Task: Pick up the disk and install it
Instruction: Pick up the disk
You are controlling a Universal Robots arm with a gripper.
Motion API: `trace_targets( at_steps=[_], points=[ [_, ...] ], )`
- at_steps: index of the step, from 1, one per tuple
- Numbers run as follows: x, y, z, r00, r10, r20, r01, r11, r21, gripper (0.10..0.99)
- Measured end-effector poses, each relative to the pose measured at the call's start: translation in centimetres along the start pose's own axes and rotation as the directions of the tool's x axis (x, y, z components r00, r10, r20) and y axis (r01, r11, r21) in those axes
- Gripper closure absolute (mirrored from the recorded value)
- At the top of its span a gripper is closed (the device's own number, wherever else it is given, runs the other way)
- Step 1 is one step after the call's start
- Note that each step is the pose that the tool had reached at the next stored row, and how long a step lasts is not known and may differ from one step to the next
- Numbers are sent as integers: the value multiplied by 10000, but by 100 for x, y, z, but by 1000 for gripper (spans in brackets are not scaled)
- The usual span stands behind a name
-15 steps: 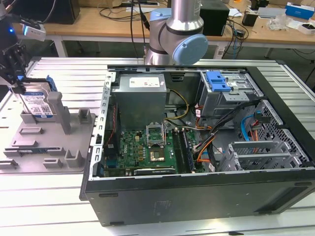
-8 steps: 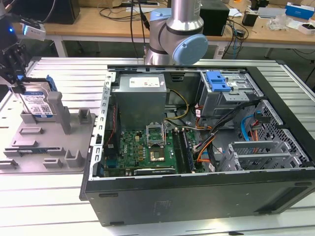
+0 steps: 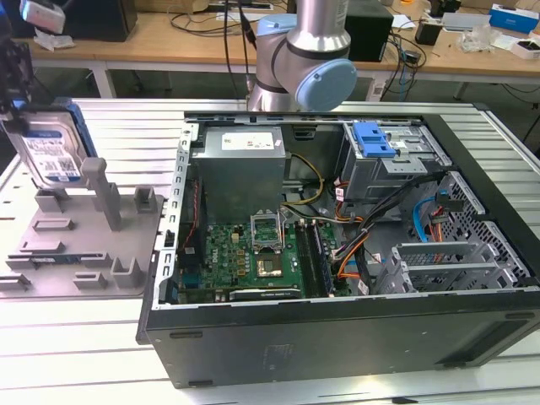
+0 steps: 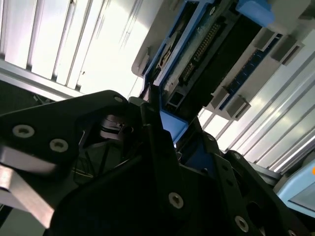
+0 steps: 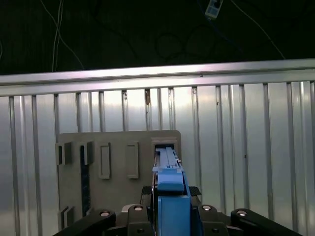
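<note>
Disk [image 3: 51, 143] upright in tool [image 3: 18, 114], jaws clamped on its blue carrier edge, above grey holder tray [image 3: 84, 245] on bench [image 3: 126, 118], at exterior view's left. Open computer case [image 3: 337, 253] well apart. Edge grip likely keeps label face free.

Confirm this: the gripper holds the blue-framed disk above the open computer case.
Wrong place. In the exterior view the gripper holds the disk above the grey fixture plate, to the exterior view's left of the open computer case.
</note>
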State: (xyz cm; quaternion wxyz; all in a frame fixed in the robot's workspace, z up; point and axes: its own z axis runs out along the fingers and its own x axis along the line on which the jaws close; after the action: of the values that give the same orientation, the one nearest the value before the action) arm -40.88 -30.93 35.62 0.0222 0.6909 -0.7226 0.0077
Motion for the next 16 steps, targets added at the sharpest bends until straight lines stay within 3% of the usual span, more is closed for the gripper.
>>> trace_targets(
  at_steps=[1,4,10,12,16],
  points=[
    [2,1,-42,10000,0,0,0,10000,0,718],
    [11,5,-261,10000,0,-1,0,10000,0,718],
    [25,11,-583,10000,0,-1,0,10000,0,718],
    [32,15,-755,10000,0,0,0,10000,0,718],
    [42,19,-983,10000,0,0,0,10000,0,718]
  ],
)
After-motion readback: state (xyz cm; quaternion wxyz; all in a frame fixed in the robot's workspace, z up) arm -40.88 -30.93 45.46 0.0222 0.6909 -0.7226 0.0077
